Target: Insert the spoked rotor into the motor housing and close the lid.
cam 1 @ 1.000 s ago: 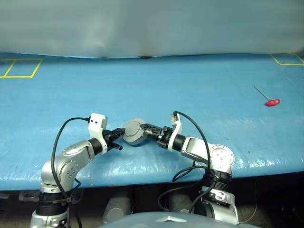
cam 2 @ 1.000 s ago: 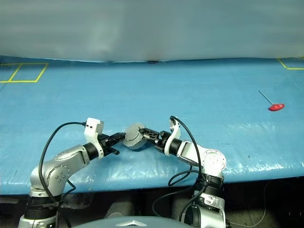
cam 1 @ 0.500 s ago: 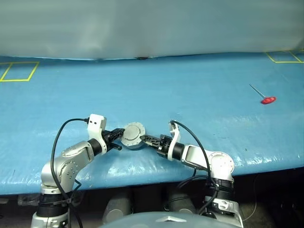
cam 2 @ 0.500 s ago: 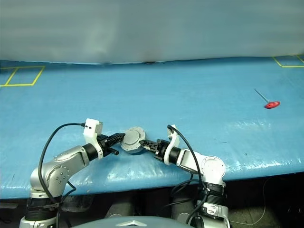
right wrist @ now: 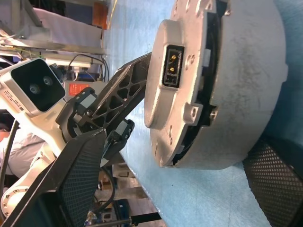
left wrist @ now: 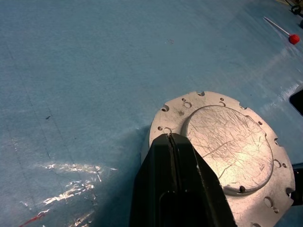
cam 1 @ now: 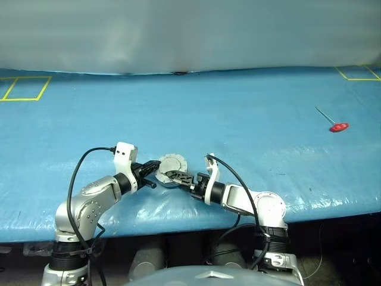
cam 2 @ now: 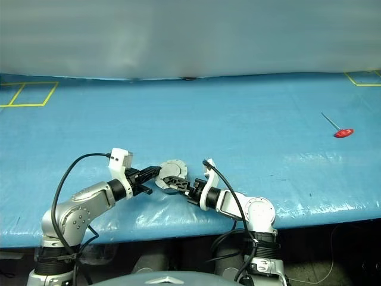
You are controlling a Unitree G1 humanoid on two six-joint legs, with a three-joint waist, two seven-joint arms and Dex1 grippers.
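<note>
Near table (cam 1: pixel 250 119) front edge: lid (left wrist: pixel 227 156) on motor housing (right wrist: pixel 246 90); left gripper (left wrist: pixel 169 138) closed against lid rim, right gripper (cam 1: pixel 174 176) spread wide. Connector socket (right wrist: pixel 171 64) visible from right wrist. No legible markings.

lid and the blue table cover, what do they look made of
Lid: looks like bare cast or machined metal, dull silvery grey with fine scratches across its raised centre and small drilled holes round the rim. Table cover: probably thin plastic sheeting, since it wrinkles and throws glossy highlights.

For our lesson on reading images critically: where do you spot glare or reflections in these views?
Left wrist view: white glints on the blue table cover; the lid shows bright scratch reflections. Head views: shiny streaks along the cover's front edge.
</note>
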